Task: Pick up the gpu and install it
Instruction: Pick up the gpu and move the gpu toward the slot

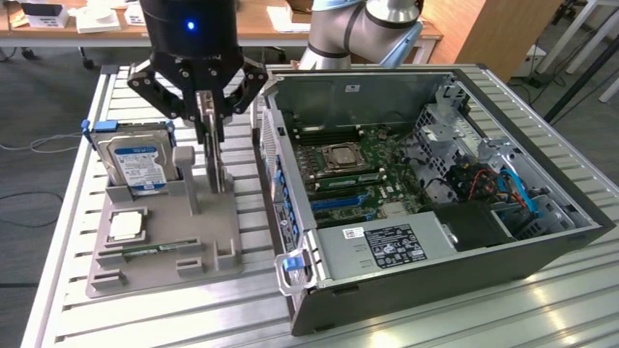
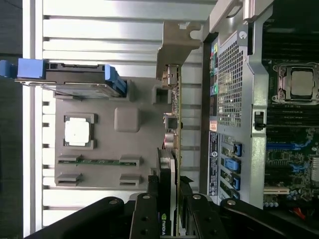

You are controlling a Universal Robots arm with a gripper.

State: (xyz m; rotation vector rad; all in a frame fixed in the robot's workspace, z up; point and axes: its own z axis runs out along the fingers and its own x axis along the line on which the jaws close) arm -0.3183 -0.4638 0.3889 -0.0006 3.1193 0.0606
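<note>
Two containers sat on the slatted metal table: an open computer case toward the exterior view's right and a grey holder tray just beside it on the left. Inside the case lay a green motherboard with a silver processor socket near its middle, blue slots below that, a boxy power supply with a white-and-black label along the near wall, and blue cables in the drive bay at the far right. The tray held four parts, each in its own recess. A hard drive with a blue-white label and blue side rails stood upright at the tray's back corner. The graphics card stood on its edge in a slot on the side of the tray nearest the case, its lower edge down at the tray. A square processor chip lay flat in a pocket in front of the hard drive, and a slim green memory stick lay in a groove just in front of the chip. The black gripper hung straight over the card, its jaws pressed against the card's two faces near the upper edge, pinching it.
</note>
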